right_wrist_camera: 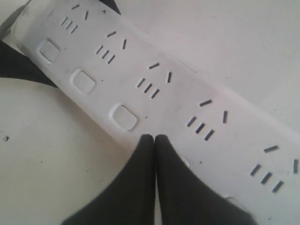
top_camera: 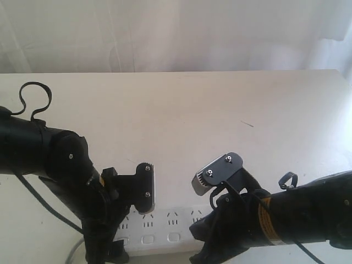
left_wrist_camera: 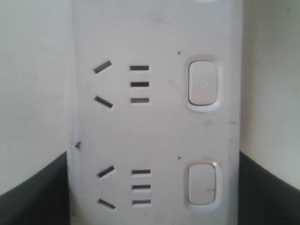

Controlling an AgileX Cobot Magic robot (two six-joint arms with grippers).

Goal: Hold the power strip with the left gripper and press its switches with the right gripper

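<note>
Just above the white table (top_camera: 231, 110), the power strip (top_camera: 159, 225) is being held up at the bottom of the ext. view, w/ both arms over it. L gripper (top_camera: 132, 190) is straddling it across the width. In the L wrist view its dark fingers (left_wrist_camera: 28, 197) are sitting right against both long edges w/ no gap showing, so it's looking like a wide pinch on the strip body, w/ two switches (left_wrist_camera: 202, 83) in frame betw. them. R gripper (right_wrist_camera: 152, 139) is pointing down w/ jaws pressed together and nothing betw. them. Its joined tip is sitting at the switch-side edge of the strip, just beside one button (right_wrist_camera: 124, 117), and seems to be partly hiding the next one along. Can't tell if the tip is touching plastic. Step in hand, as I'm judging it: lining up to press a switch. To do it well, R tip should be shifting sideways until centred over one button, not the rim betw. two, then pushing straight down, gently, jaws shut as one blunt point. L should be gripping firm so the strip isn't sliding or tipping under an off-centre push.
</note>
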